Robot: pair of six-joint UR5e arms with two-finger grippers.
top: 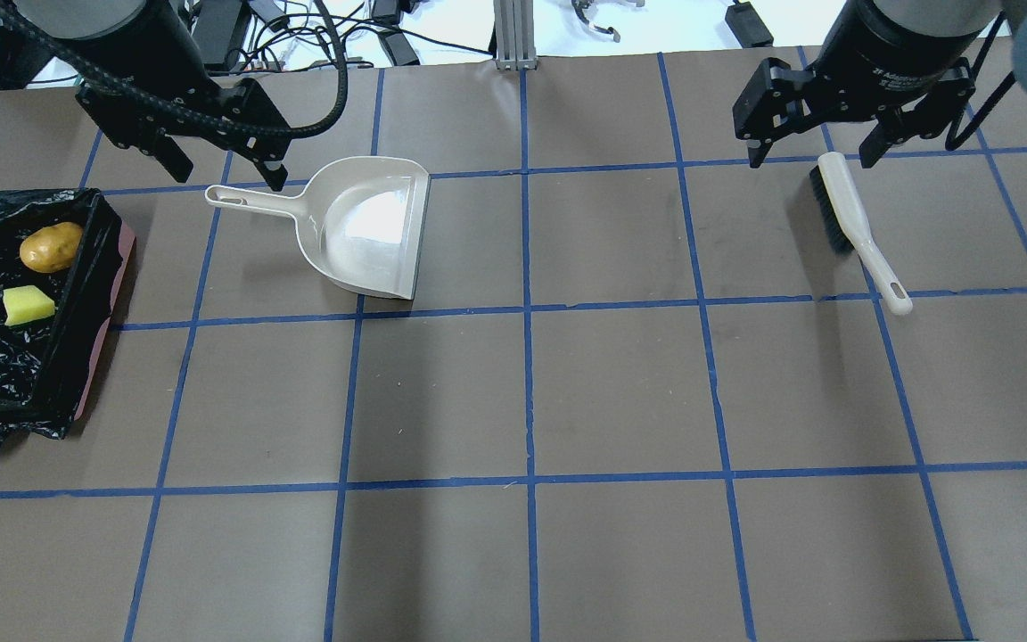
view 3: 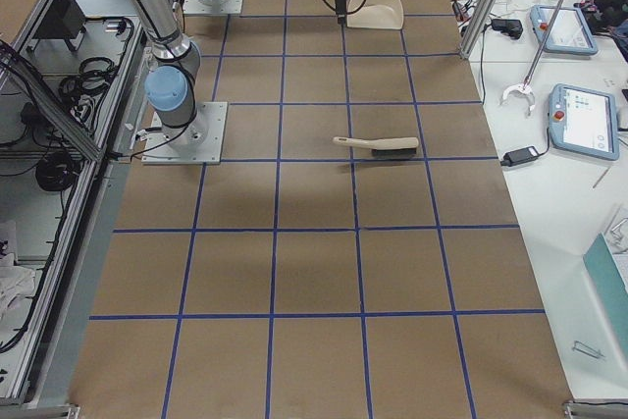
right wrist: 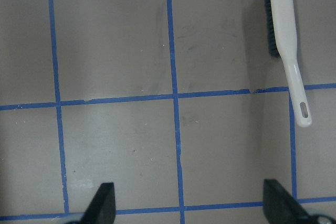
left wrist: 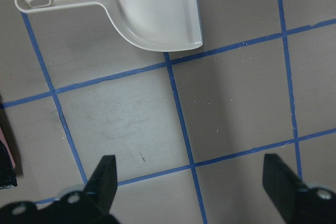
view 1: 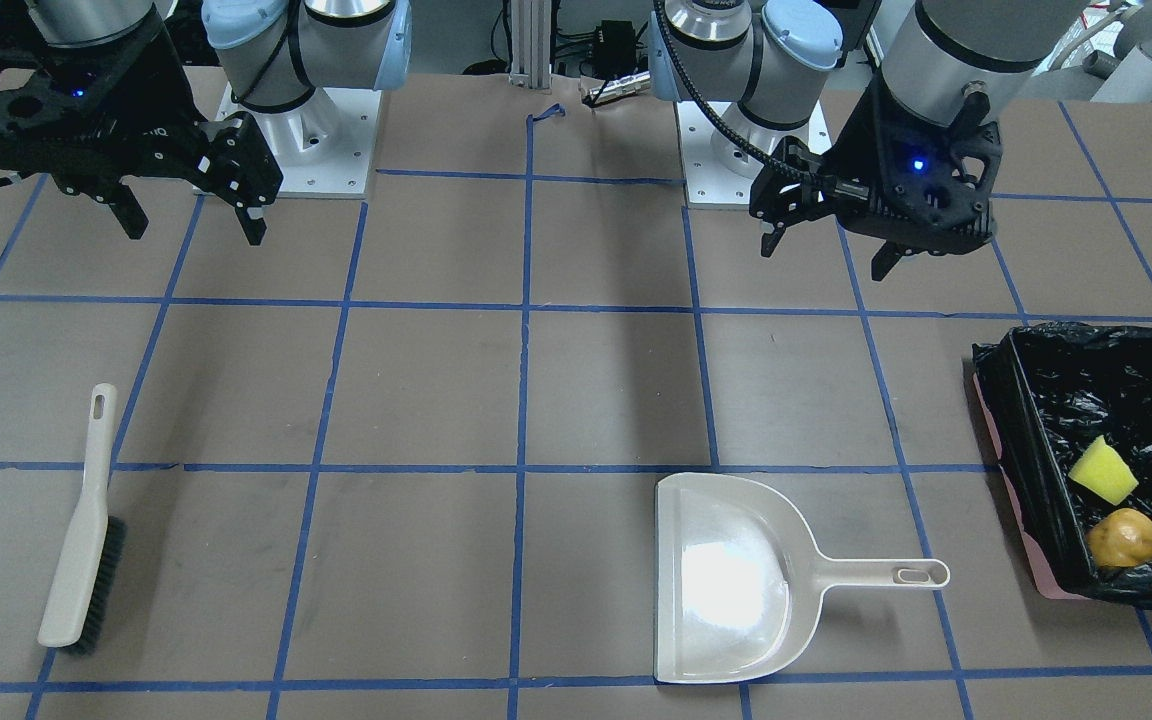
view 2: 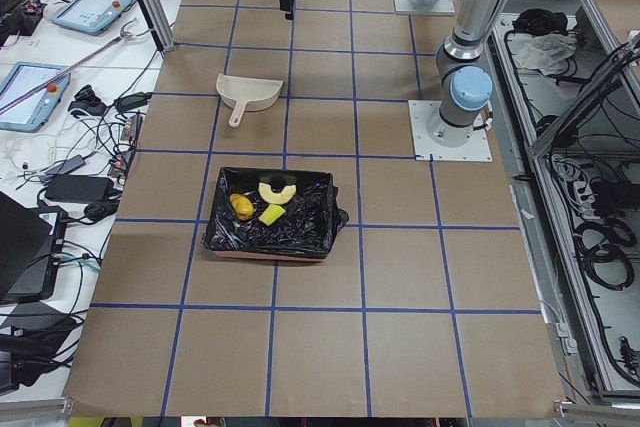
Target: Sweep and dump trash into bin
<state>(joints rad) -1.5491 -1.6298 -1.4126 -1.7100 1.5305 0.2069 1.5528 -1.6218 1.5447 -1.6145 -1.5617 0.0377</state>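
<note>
The bin [view 1: 1031, 450], pinkish with a black bag liner, stands at the table end on my left side; it also shows in the overhead view [top: 81, 312]. The golden-brown potato lump [view 1: 1123, 537] and the yellow sponge [view 1: 1103, 470] lie inside it. The pale bread piece [view 2: 276, 190] shows in the bin only in the exterior left view. My left gripper [view 1: 828, 255] hangs open and empty above the table, near the handle of the cream dustpan [top: 371, 227]. My right gripper [view 1: 196, 230] is open and empty above bare table.
The dustpan [view 1: 736, 580] lies flat and empty with its handle toward the bin. The brush [view 1: 81, 530] lies flat on my right side of the table. Blue tape lines grid the brown tabletop [top: 531, 392].
</note>
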